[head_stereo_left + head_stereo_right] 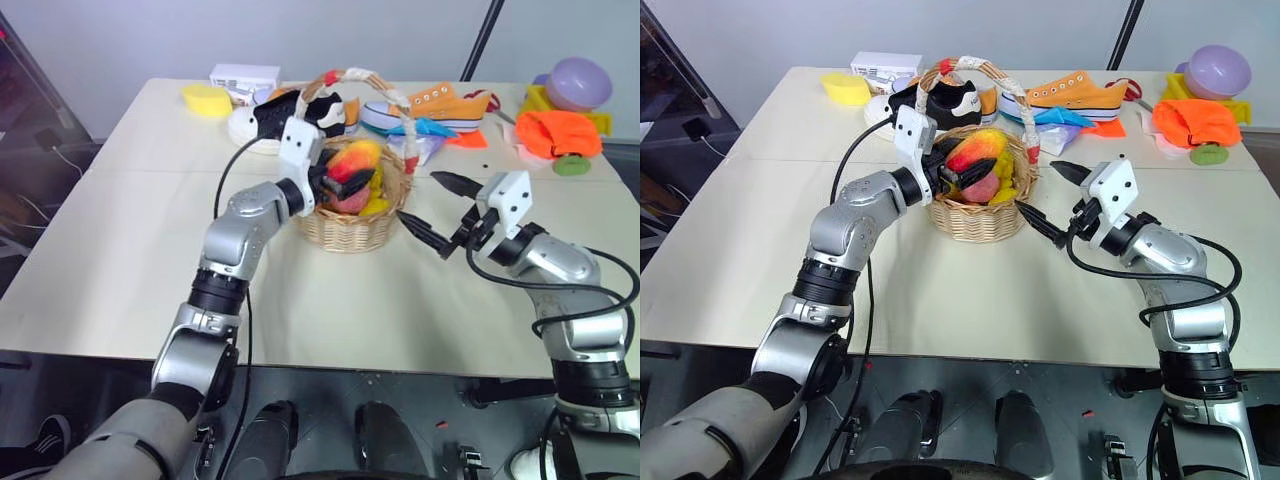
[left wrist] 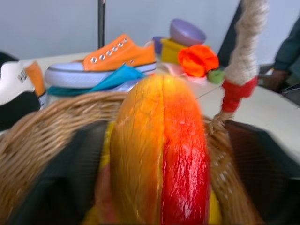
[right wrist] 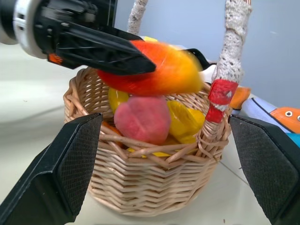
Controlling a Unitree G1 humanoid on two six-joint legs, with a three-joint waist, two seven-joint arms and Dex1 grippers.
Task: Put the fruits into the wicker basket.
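The left gripper (image 1: 962, 176) hangs over the wicker basket (image 1: 978, 218) with the mango (image 3: 159, 70) between its black fingers; whether they clamp it or have just let go I cannot tell. The step in hand is the drop, so the next move probably calls for slackened fingers and a lift clear of the arched handle. The peach (image 3: 143, 119) already lies inside among yellow pieces. The right gripper (image 1: 438, 213) waits spread wide and empty beside the basket, toward the table's middle.
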